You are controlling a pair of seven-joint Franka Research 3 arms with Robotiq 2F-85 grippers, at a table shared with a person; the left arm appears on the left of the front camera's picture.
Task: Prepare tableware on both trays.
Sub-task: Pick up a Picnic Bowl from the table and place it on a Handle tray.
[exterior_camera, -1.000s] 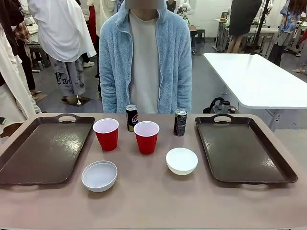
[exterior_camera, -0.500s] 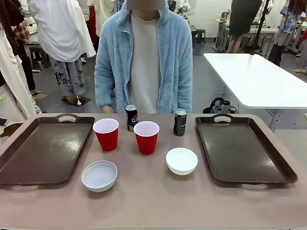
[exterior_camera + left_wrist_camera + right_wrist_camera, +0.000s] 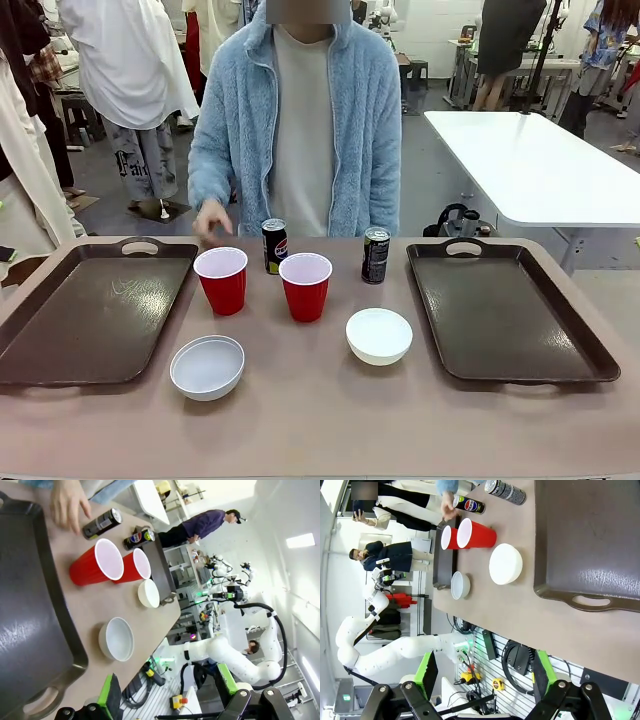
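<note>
Two dark brown trays lie at the table's sides, the left tray (image 3: 90, 310) and the right tray (image 3: 505, 310), both bare. Between them stand two red cups (image 3: 221, 280) (image 3: 305, 286), a Pepsi can (image 3: 275, 245), a second dark can (image 3: 376, 254) and two white bowls (image 3: 207, 366) (image 3: 379, 335). The person's hand (image 3: 210, 220) hovers at the far edge behind the left cup. My left gripper (image 3: 167, 695) is open, high above the near edge of the left tray (image 3: 25, 605). My right gripper (image 3: 484, 680) is open too, back from the right tray (image 3: 590, 540).
The person in a light blue fleece stands at the far side, centred. A white table (image 3: 540, 165) stands behind on the right. Bare tabletop runs along the near edge in front of the bowls.
The person's hand has come up from their side to the far table edge, behind the left red cup. The tableware and both grippers are unchanged.
</note>
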